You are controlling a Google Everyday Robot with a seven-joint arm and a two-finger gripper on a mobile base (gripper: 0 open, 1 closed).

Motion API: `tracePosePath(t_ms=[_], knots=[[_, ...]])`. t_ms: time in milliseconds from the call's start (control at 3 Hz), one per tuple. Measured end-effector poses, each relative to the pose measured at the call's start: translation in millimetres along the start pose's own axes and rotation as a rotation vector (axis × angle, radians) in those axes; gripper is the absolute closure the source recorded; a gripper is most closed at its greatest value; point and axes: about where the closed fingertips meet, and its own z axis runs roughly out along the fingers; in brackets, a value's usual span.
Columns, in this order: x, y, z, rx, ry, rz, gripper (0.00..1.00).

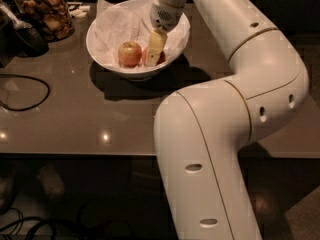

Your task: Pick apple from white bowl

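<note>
**A:** Where is the hand (154,55) at this moment?

**B:** Down inside the white bowl (95,31), in the upper middle of the frame, on the bowl's right side. The arm (240,44) comes in from above. The hand sits in front of the red apple (161,58) and covers its middle, so red shows on either side.

**A:** Has it got hold of it?

**B:** I cannot tell. The hand hides its own state, so whether it is open or closed on the fruit is not visible.

**A:** And where exactly is the apple?

**B:** Low in the bowl on the crumpled paper (115,26), toward the right wall. The blushed apple (130,54) is just to its left. They are very close, and I cannot say whether they touch.

**A:** Which step is this, then?

**B:** The grasp, I would judge. The hand is at the apple and the lift has not begun, since the apple rests on the paper.

**A:** What does the next move need?

**B:** A firm hold on the red apple alone, then a straight rise clear of the rim. Round fruit can slip out, the paper may catch, and the neighbour could get nudged. Dragging on the wall might slide the bowl across the tabletop (75,114).

**A:** Is anything else in the way?

**B:** No. The jar (47,14) at upper left and the cable (25,91) at the left edge are both well apart from the bowl.
</note>
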Motion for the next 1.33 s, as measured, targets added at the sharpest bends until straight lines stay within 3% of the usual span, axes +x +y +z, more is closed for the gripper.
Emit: tracePosePath(t_ms=[1000,1333], knots=[[-2.3,-2.6,14.3,-0.021,0.016,-0.005,0.21],[-3.1,-1.9,11.6,-0.016,0.017,-0.01,0.35]])
